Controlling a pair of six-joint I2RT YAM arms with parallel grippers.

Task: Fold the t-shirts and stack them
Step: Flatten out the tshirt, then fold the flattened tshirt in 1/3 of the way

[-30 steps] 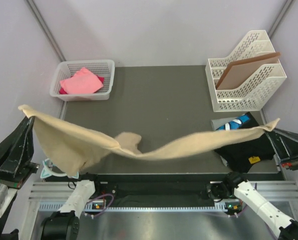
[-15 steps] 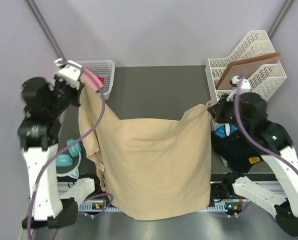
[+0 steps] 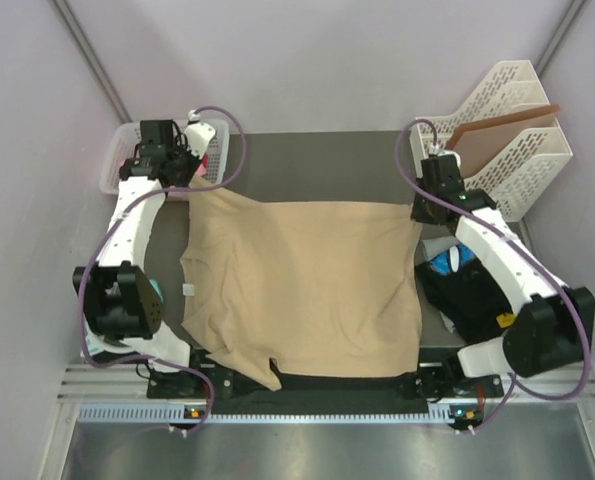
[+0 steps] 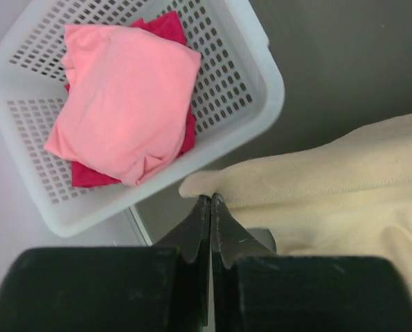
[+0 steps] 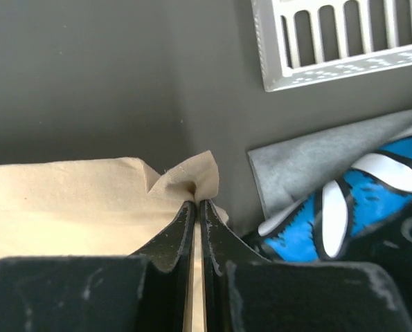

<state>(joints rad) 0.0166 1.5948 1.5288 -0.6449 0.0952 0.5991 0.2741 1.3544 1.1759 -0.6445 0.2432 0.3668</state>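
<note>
The large tan t-shirt (image 3: 302, 290) is stretched out over the dark table, its far edge held up in the air, its small white neck label (image 3: 188, 290) at the left edge. My left gripper (image 3: 190, 188) is shut on its far left corner (image 4: 206, 187), next to the basket. My right gripper (image 3: 418, 212) is shut on its far right corner (image 5: 195, 178). A pink t-shirt (image 4: 126, 104) lies folded in the white basket (image 4: 261, 104) over a red one. A black t-shirt (image 3: 477, 300) and a blue-printed one (image 5: 330, 221) lie in a heap on the right.
A white file rack (image 3: 507, 150) holding a flat brown board (image 3: 477, 140) stands at the back right. A small teal round object (image 3: 155, 292) sits at the table's left edge. A grey cloth (image 5: 316, 162) lies under the blue shirt.
Both arms have swung forward and down, carrying the tan shirt from hanging in the air to being stretched out over the table, its far edge still in the air. Both grippers still hold its far corners.
</note>
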